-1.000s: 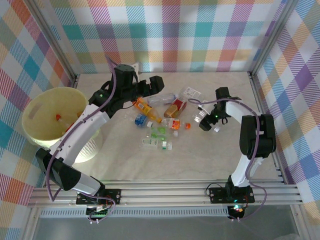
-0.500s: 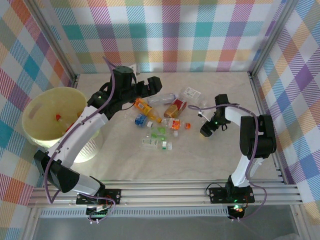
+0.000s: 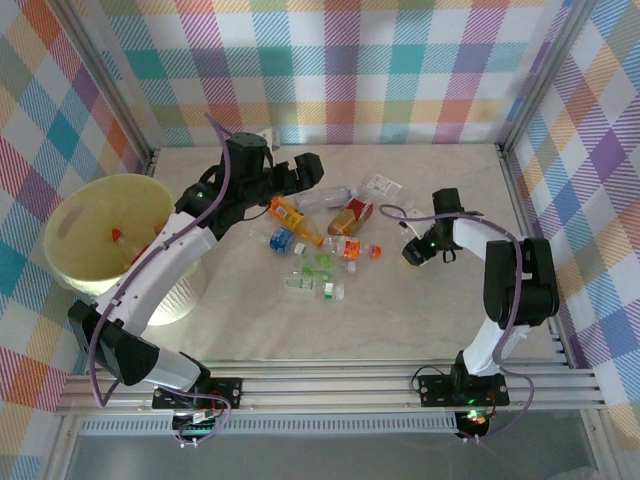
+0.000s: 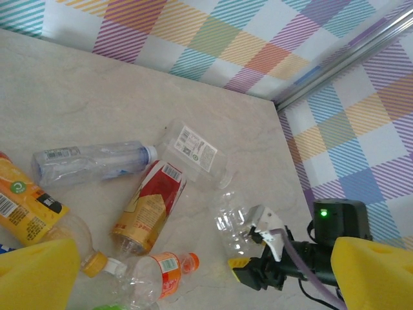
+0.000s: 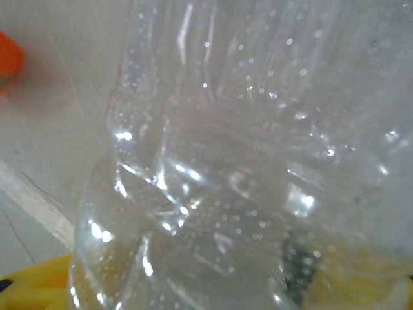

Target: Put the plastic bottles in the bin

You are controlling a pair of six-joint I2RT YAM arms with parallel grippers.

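**Right hand at a clear bottle, left hand wide open**

The large round pale-yellow translucent plastic bin (image 3: pixel 78 215) stands at the left edge of the pale surface (image 3: pixel 400 310). The left hand (image 3: pixel 322 172) hangs empty, fingers fully spread, above the far side of the small plastic bottles (image 3: pixel 320 240) scattered mid-surface. Right of them, the right hand (image 3: pixel 412 252) has a clear crumpled plastic bottle (image 5: pixel 226 168) between its fingers; whether they grip it I cannot tell.

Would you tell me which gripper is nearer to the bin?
Left. The left gripper is right of the bin, at the far edge of the bottles; the right gripper is further right, on their other side.
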